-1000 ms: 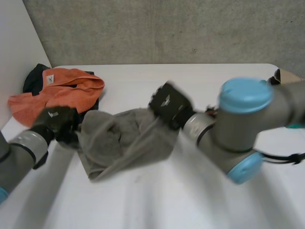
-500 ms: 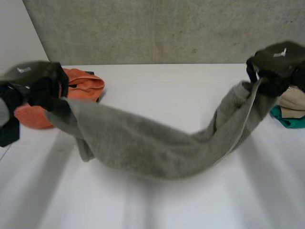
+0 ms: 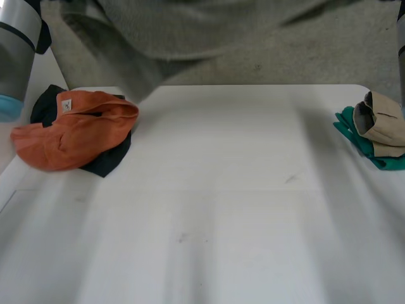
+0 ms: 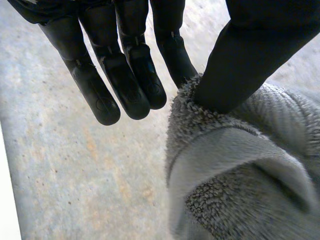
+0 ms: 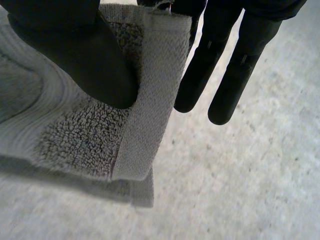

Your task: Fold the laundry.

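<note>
A grey towel (image 3: 190, 25) is stretched high above the white table (image 3: 215, 190), its lower edge hanging across the upper part of the head view. In the left wrist view my left hand (image 4: 125, 60) pinches a corner of the grey towel (image 4: 235, 165) between thumb and fingers. In the right wrist view my right hand (image 5: 75, 45) presses its thumb onto the hemmed corner of the grey towel (image 5: 100, 120), pinching it against the fingers. My left arm (image 3: 16, 44) rises at the head view's left edge.
An orange cloth (image 3: 76, 130) lies on a dark garment (image 3: 111, 158) at the table's back left. A beige folded cloth (image 3: 383, 120) sits on a green one (image 3: 367, 149) at the right edge. A grey wall (image 3: 253, 63) stands behind the table.
Both hands have lifted the grey towel from sagging near the table to high overhead, pulling it apart sideways; the hands have risen out of the head view.
</note>
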`<state>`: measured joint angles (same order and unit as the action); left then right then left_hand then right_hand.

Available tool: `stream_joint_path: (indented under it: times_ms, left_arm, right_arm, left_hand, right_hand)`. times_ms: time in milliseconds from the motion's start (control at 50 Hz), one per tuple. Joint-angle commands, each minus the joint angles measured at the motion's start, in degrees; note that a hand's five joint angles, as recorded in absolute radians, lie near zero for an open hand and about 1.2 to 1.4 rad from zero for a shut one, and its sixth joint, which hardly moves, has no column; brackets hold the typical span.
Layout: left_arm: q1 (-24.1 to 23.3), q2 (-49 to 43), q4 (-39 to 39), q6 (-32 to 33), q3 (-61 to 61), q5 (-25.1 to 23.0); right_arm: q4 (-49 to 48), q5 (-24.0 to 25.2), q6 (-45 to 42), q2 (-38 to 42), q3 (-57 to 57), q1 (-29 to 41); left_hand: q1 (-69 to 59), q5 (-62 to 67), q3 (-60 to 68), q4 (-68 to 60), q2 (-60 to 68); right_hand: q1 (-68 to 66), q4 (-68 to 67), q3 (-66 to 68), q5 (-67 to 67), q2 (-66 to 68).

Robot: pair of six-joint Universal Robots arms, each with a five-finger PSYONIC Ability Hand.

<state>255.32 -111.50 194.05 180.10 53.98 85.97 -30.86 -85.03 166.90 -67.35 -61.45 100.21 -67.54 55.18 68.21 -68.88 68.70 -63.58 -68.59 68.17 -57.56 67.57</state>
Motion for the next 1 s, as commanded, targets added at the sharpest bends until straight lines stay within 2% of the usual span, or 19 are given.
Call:
stream_joint_path:
  times_ms: [20, 160, 260, 380, 460, 520, 540, 600, 680, 760, 820, 840, 900, 1000]
  left_arm:
    - [-0.88, -1.09, -7.63, -0.01, 0.94, -0.36]
    - [-1.84, -3.64, -7.82, 1.3, 9.29, 0.6]
    - [-2.55, -7.15, -6.5, 5.16, 17.71, 1.04]
    - [-3.43, -10.32, -6.41, 8.51, 24.41, 0.87]
    - [-3.6, -12.43, -5.88, 10.09, 26.0, 0.69]
    - [-3.52, -13.57, -5.62, 10.62, 25.82, 0.78]
    - [-3.25, -13.4, -5.7, 10.62, 25.82, 0.61]
    - [-2.81, -12.17, -5.79, 10.62, 26.26, 0.25]
    - [-2.29, -8.31, -6.49, 10.8, 29.41, 0.43]
    - [-0.88, -1.73, -5.97, 11.15, 36.87, -0.71]
    - [-0.44, 1.1, -5.36, 11.76, 41.01, -2.55]
    - [0.0, 2.41, -4.83, 12.72, 43.98, -4.13]
    - [0.44, 3.39, -4.04, 15.0, 48.21, -7.12]
    - [0.18, 1.29, -3.24, 19.23, 49.99, -9.68]
  right_arm:
    - [9.66, 4.6, -0.87, 2.04, 2.74, 0.16]
    - [19.95, 7.07, -5.0, 5.99, 1.08, 0.77]
    - [25.83, 7.42, -11.05, 9.42, -5.33, 1.39]
    - [29.45, 6.9, -17.04, 12.15, -11.67, 1.39]
    - [29.11, 5.67, -16.79, 13.2, -15.01, 1.21]
    - [27.79, 4.79, -15.73, 13.2, -15.8, 1.21]
    - [27.0, 4.18, -15.21, 13.12, -16.24, 1.21]
    - [26.29, 3.56, -14.32, 12.77, -16.86, 1.21]
    - [25.68, 3.38, -13.44, 11.54, -18.53, 0.69]
    - [24.1, 3.99, -13.27, 10.39, -20.46, -0.19]
    - [23.3, 4.17, -13.27, 9.95, -21.08, -0.46]
    - [23.13, 4.17, -13.35, 9.78, -21.34, -0.55]
    - [23.04, 4.26, -13.27, 9.43, -21.52, -0.63]
    - [23.12, 4.35, -13.27, 8.72, -21.87, -0.55]
  left_hand:
    - [-12.46, 14.82, 11.79, -11.12, 11.3]
    - [-12.46, 14.82, 11.79, -11.12, 11.3]
    - [-12.46, 14.82, 11.79, -11.12, 11.3]
    - [-12.46, 14.82, 11.79, -11.12, 11.3]
    - [-12.46, 14.82, 11.79, -11.12, 11.3]
    - [1.42, 0.94, -2.09, 2.76, -2.58]
    - [17.8, -15.44, -18.47, 19.14, -18.96]
    - [40.61, -38.25, -41.28, 41.95, -41.77]
    - [47.56, -45.2, -48.23, 48.91, -48.72]
    - [45.07, -42.71, -45.74, 46.41, -46.23]
    - [37.17, -34.81, -37.84, 38.52, -38.33]
    - [30.48, -28.12, -31.15, 31.82, -31.64]
    - [23.04, -20.68, -23.72, 24.39, -24.21]
    - [19.31, -16.95, -19.98, 20.66, -20.47]
  right_hand:
    - [-16.42, -11.41, 11.83, -12.44, 12.43]
    - [-16.42, -11.41, 11.83, -12.44, 12.43]
    - [-16.42, -11.41, 11.83, -12.44, 12.43]
    - [-16.42, -11.41, 11.83, -12.44, 12.43]
    - [-16.42, -11.41, 11.83, -12.44, 12.43]
    - [-16.42, -11.41, 11.83, -12.44, 12.43]
    - [-16.42, -11.41, 11.83, -12.44, 12.43]
    - [-16.42, -11.41, 11.83, -12.44, 12.43]
    - [-16.42, -11.41, 11.83, -12.44, 12.43]
    - [-16.42, -11.41, 11.83, -12.44, 12.43]
    - [-16.42, -11.41, 11.83, -12.44, 12.43]
    - [-16.42, -11.41, 11.83, -12.44, 12.43]
    - [-16.42, -11.41, 11.83, -12.44, 12.43]
    - [-16.42, -11.41, 11.83, -12.44, 12.43]
